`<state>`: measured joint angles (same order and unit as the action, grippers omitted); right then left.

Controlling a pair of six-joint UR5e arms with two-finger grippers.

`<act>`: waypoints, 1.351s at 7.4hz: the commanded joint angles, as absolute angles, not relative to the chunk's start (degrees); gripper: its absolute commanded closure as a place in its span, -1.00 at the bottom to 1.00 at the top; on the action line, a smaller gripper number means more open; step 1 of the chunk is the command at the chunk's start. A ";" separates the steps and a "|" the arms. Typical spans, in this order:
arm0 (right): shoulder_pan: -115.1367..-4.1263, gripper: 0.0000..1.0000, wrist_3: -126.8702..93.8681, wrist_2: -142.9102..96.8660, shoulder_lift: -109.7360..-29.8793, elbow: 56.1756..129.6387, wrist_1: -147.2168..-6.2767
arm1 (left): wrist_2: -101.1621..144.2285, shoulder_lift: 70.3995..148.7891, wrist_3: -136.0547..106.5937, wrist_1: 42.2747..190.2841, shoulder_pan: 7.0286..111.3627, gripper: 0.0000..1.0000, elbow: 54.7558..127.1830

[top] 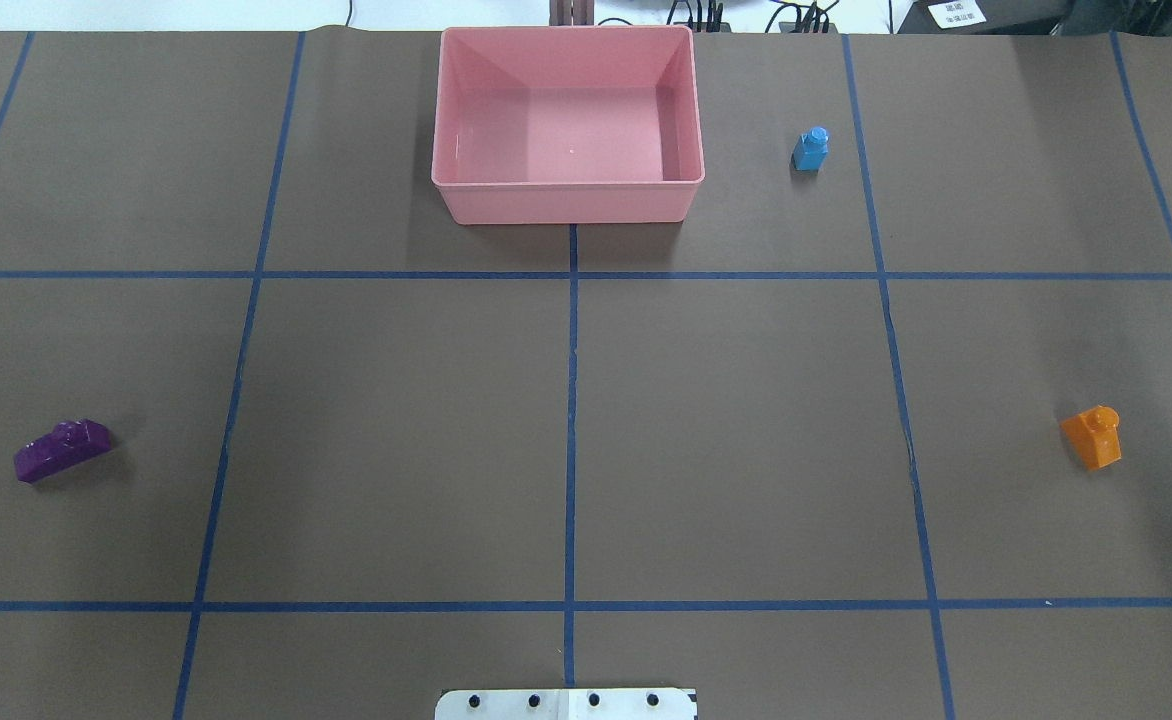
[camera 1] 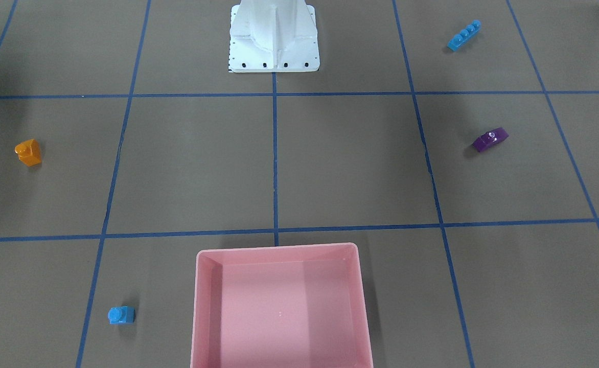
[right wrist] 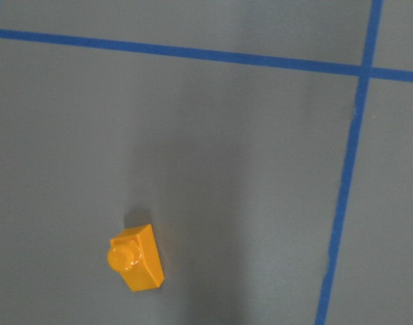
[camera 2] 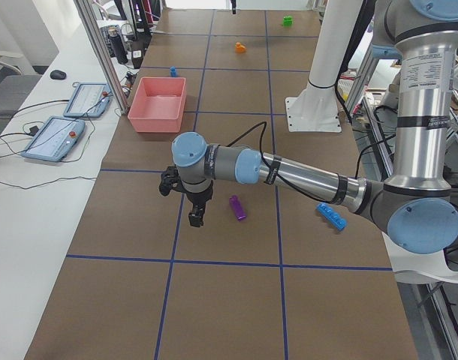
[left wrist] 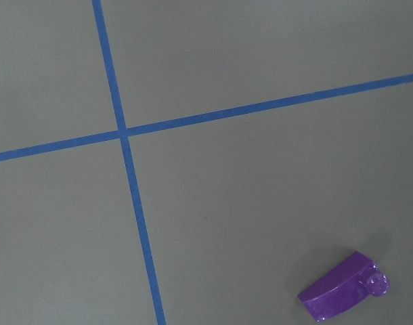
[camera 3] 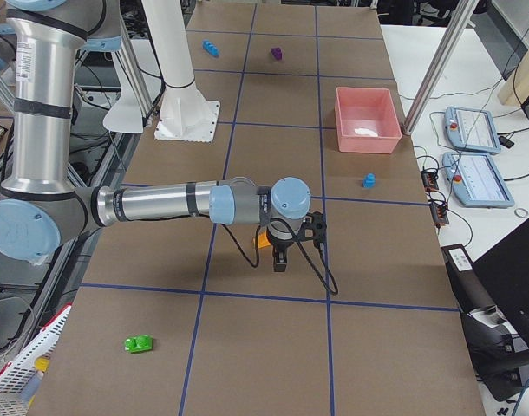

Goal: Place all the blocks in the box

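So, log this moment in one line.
box empty | purple block, orange block, small blue block, long blue block, green block on table

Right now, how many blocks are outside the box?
5: orange block right, purple block left, small blue block beside the box, long blue block left, level with the white stand, green block far right.

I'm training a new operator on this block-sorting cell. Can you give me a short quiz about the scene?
1. True or false: the pink box holds no bricks.
2. Which wrist camera shows the purple curved brick?
3. Which brick lies nearest the box? A purple curved brick; B small light-blue brick; C orange sloped brick.
Key: 1 true; 2 left; 3 B.
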<state>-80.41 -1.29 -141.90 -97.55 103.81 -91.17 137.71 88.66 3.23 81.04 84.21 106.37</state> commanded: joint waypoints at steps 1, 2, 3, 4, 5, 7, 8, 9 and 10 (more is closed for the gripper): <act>-71.24 -1.00 -6.22 -140.29 -97.21 100.39 -79.77 | 137.46 88.68 3.08 81.38 84.11 -1.00 107.05; -69.54 -1.00 -6.41 -137.75 -97.29 99.33 -74.76 | 137.29 88.68 3.08 81.39 84.11 -1.00 107.05; -67.26 -1.00 -6.50 -137.38 -97.21 99.23 -73.49 | 137.20 88.59 3.08 81.39 84.11 -1.00 107.05; -64.97 -1.00 -6.50 -135.46 -97.12 99.40 -73.13 | 137.20 88.59 3.08 81.39 84.11 -1.00 107.05; -63.99 -1.00 -6.50 -135.18 -96.16 99.32 -73.13 | 137.37 88.51 3.08 81.39 84.20 -1.00 107.05; -61.19 -1.00 -7.98 -134.22 -95.11 99.32 -73.12 | 137.37 88.51 3.08 81.39 84.20 -1.00 107.14; -58.91 -1.00 -10.61 -132.38 -94.75 99.32 -73.12 | 137.29 88.42 3.08 81.39 84.20 -1.00 107.40; -55.93 -1.00 -12.11 -129.41 -94.75 98.97 -73.13 | 137.29 88.42 3.08 81.39 84.20 -1.00 107.40; -54.68 -0.99 -12.22 -127.90 -94.66 97.05 -73.04 | 137.37 88.42 3.08 81.39 84.11 -1.00 107.40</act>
